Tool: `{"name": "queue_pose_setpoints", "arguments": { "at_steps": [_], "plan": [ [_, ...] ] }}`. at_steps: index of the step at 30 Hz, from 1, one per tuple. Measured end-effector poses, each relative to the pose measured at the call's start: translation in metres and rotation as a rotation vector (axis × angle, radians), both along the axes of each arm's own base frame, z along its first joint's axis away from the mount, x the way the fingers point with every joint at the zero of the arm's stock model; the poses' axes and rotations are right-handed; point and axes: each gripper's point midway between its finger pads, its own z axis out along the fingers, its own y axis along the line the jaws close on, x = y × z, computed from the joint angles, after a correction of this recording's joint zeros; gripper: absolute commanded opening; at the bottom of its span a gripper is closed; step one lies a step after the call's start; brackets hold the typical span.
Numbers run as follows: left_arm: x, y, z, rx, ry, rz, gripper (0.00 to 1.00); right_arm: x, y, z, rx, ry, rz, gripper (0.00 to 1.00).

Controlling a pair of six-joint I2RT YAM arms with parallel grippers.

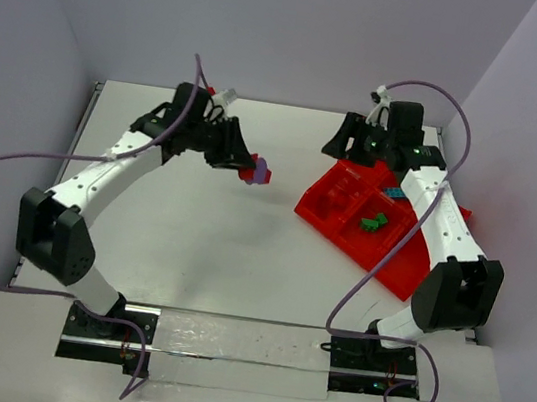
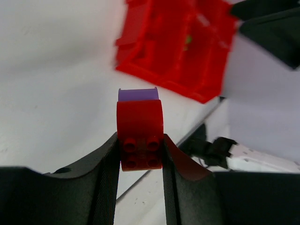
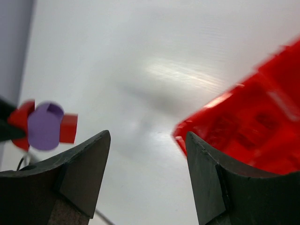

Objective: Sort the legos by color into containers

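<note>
A: Nearest, the left gripper (image 2: 139,143) clamps the red brick (image 2: 139,129) tight, with the purple piece (image 2: 137,94) stuck on its far end, pointing up-frame.
B: The tray (image 2: 164,79) lies upper right, well apart. The right gripper (image 3: 147,154) gapes empty, nearer it.

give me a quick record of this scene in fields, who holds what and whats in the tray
left gripper: fingers shut on red brick
attached to brick: purple piece, at the end away from the fingers
right gripper: fingers open, nothing between them, beside the tray
tray: red, divided into compartments
in tray: green bricks, teal-blue brick, in separate compartments
</note>
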Motion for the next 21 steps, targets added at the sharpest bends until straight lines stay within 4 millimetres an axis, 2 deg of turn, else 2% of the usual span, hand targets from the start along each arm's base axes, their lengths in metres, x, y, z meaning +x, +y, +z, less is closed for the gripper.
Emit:
{"name": "queue_pose_setpoints", "arguments": {
  "at_steps": [3, 6, 11, 17, 21],
  "plan": [
    [-0.005, -0.002, 0.04, -0.149, -0.091, -0.096, 0.0, -0.015, 0.033, 0.014, 0.09, -0.025, 0.159, 0.72],
    [-0.016, -0.013, 0.062, -0.249, -0.145, -0.212, 0.0, -0.023, 0.052, 0.03, 0.177, -0.069, 0.266, 0.71],
    [-0.032, -0.022, 0.078, -0.36, -0.166, -0.335, 0.0, -0.039, 0.073, 0.048, 0.312, -0.11, 0.409, 0.7],
    [-0.042, -0.024, 0.092, -0.438, -0.19, -0.417, 0.0, -0.063, 0.091, 0.057, 0.432, -0.12, 0.571, 0.71],
    [-0.042, -0.022, 0.098, -0.463, -0.215, -0.441, 0.0, -0.077, 0.096, 0.059, 0.514, -0.115, 0.654, 0.71]
  ]
}}
